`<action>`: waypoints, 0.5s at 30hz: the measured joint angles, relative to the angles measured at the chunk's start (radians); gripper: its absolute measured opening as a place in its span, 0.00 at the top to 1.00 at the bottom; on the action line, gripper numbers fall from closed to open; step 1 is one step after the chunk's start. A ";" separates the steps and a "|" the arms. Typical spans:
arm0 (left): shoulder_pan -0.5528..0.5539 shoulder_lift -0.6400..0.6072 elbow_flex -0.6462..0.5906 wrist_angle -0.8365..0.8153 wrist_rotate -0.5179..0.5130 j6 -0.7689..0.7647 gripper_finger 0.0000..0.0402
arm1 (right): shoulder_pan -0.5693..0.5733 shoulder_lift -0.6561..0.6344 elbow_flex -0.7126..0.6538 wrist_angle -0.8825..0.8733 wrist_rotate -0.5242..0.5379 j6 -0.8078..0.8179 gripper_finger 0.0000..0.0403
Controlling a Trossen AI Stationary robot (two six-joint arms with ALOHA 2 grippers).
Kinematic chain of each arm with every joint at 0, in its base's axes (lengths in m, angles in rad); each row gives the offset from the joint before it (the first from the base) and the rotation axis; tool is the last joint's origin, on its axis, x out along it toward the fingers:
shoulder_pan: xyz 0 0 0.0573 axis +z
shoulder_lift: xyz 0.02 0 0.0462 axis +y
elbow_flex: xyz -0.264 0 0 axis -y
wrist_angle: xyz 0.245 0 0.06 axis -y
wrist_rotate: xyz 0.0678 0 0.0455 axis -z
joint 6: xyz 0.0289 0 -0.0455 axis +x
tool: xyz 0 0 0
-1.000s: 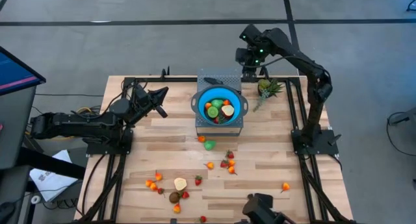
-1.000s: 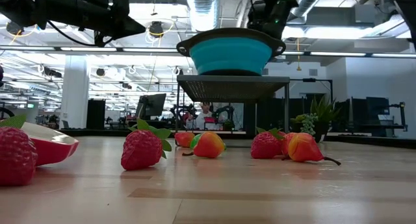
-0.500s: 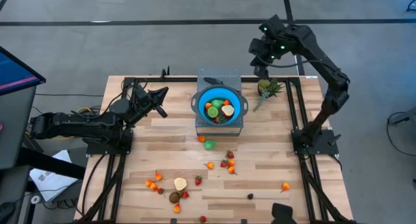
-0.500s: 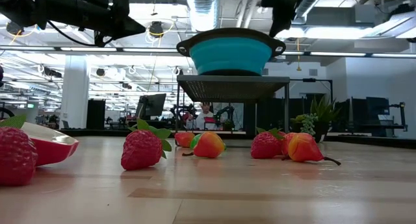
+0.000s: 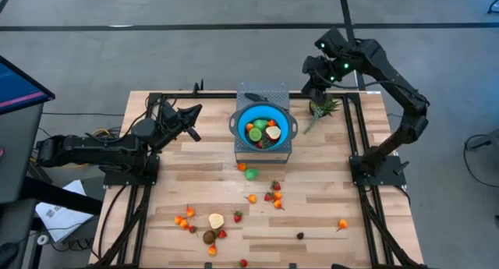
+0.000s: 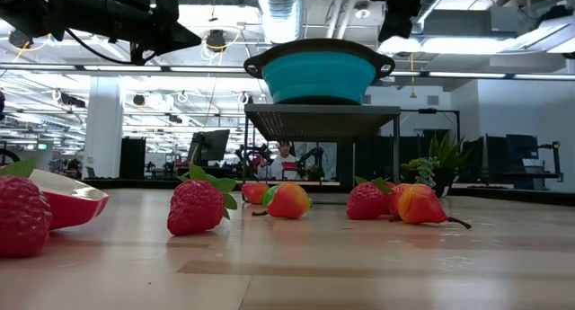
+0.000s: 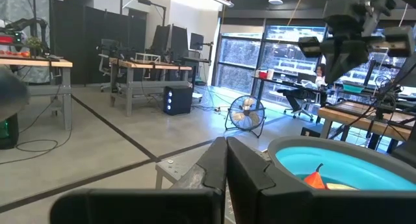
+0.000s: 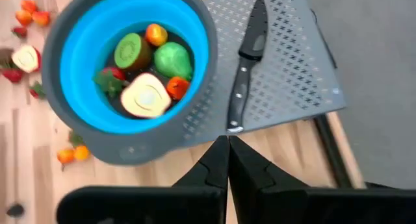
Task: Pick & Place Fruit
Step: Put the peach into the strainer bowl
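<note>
Blue bowl [image 5: 263, 127] sits on a perforated grey stand [image 5: 269, 93] at the desk's [image 5: 327, 191] far edge; a black knife [image 8: 244, 68] lies on the stand beside the bowl. Some fruit [image 8: 144, 74] fills the bowl, more fruit [image 5: 273, 195] lies scattered nearer than the bowl. Right gripper [image 5: 316, 82] hangs right of the bowl, pressed together, empty. Left gripper [image 5: 195, 113] hangs left of the bowl, likewise closed.

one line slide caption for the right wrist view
Blue bowl of toy fruit beside a knife on the perforated stand.
</note>
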 joint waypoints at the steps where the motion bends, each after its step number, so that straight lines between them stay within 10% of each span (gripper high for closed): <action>1: 0.000 0.000 0.000 0.000 0.000 0.000 1.00 | 0.013 -0.016 -0.039 0.030 0.000 0.032 1.00; 15: 0.000 0.000 0.000 0.000 0.000 0.000 1.00 | 0.387 -0.255 -0.589 0.404 0.200 0.674 1.00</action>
